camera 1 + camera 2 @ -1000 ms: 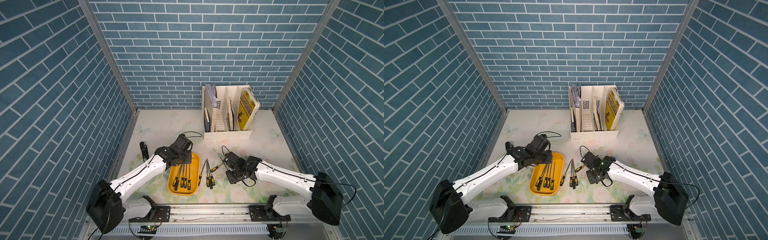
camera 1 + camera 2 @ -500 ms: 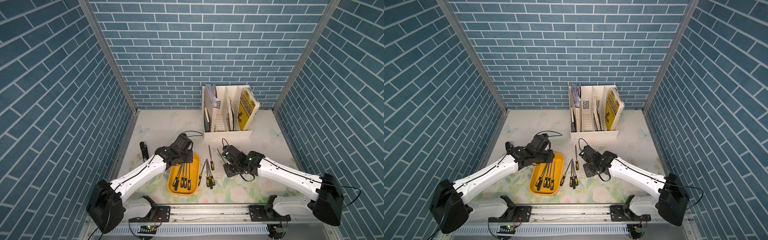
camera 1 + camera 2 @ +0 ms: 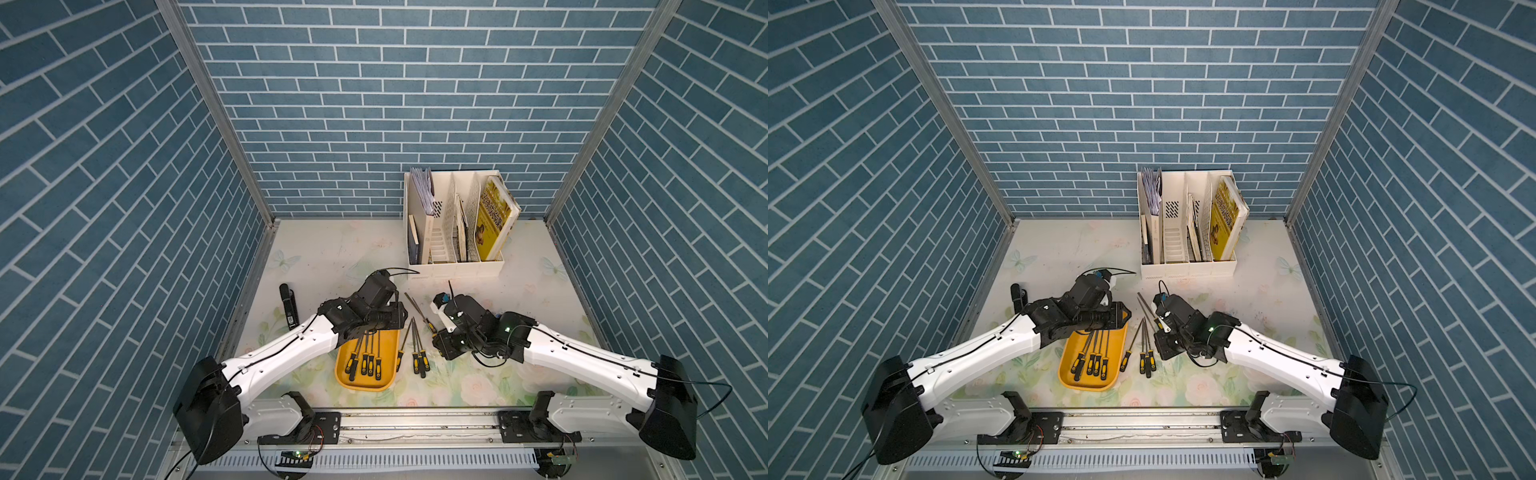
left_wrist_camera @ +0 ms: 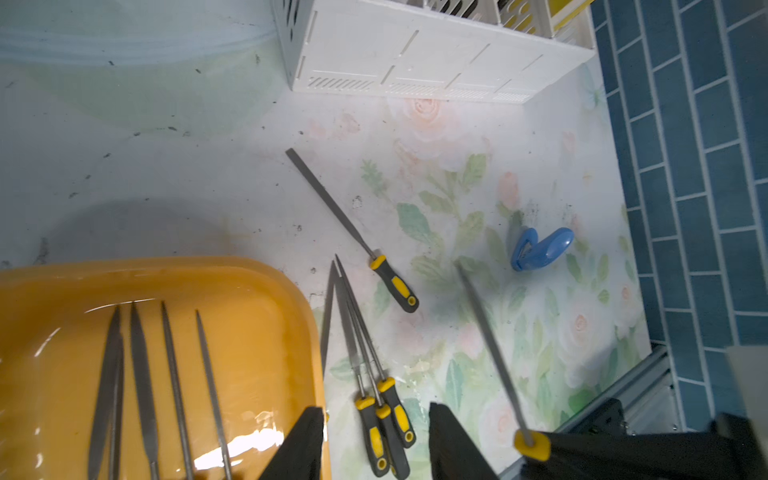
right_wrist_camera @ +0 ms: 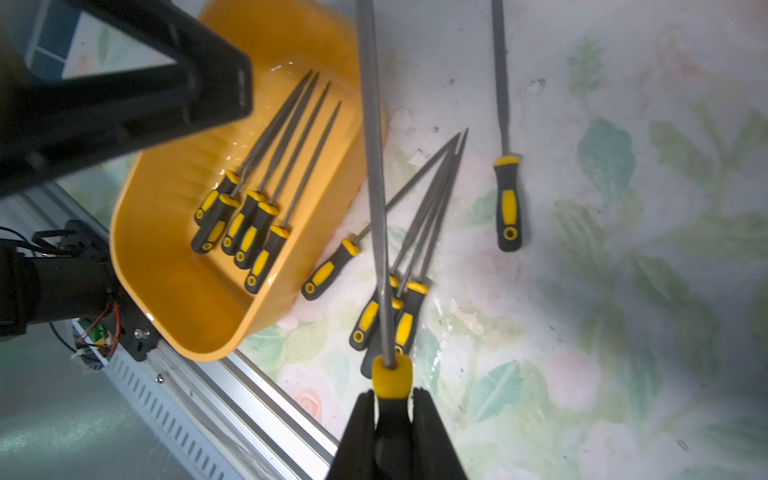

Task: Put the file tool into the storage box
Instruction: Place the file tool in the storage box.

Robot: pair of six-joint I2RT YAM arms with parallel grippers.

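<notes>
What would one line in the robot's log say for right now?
right jaws: shut on file handle, file lifted | left jaws: open, empty, over storage box | boxed files: five | loose files: five on table

Held file: handle was mostly hidden inside right gripper; tip was cut off.
Storage box: far end lay hidden under left arm.

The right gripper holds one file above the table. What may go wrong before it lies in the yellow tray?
1. The right gripper pinches the grey metal file only at its yellow-and-black handle, so the long blade may swing or slip.
2. The open left gripper hangs at the shallow yellow-orange plastic tray, near the blade; they may collide.
3. Lowering may knock the loose files beside the tray.
</notes>
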